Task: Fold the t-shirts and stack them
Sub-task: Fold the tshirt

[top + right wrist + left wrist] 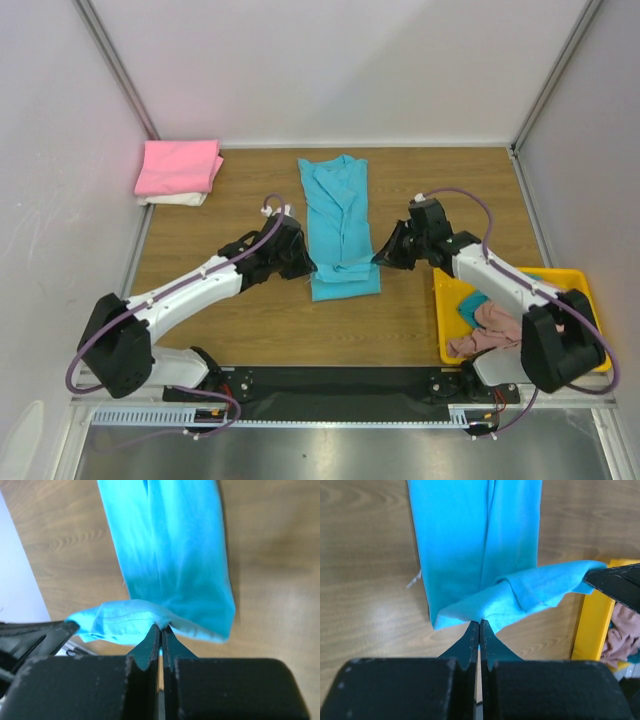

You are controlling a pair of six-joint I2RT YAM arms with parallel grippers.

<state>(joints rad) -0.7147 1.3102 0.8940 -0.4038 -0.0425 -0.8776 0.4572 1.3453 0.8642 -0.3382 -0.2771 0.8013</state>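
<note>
Near right, tray (590, 285): dusty pink shirt (488, 330) and teal shirt (467, 308) crumpled inside. Mid-table: left gripper (479, 626) and right gripper (161, 629), fingers pressed together, each pinching a near-end corner of the turquoise shirt (335, 210), laid lengthwise on the table. Far left: bright pink shirt (180, 165) folded atop cream shirt (172, 199)

Both arms same build: white link shells, chunky black joint housings, on the left arm (185, 290) and the right arm (500, 280). One grey-purple cable (82, 352) runs outside each arm, with a whitish plug at the wrist end. left gripper (479, 624) and right gripper (161, 626) are matte black blocks. Thin black fingers (470, 645) taper to points.
</note>
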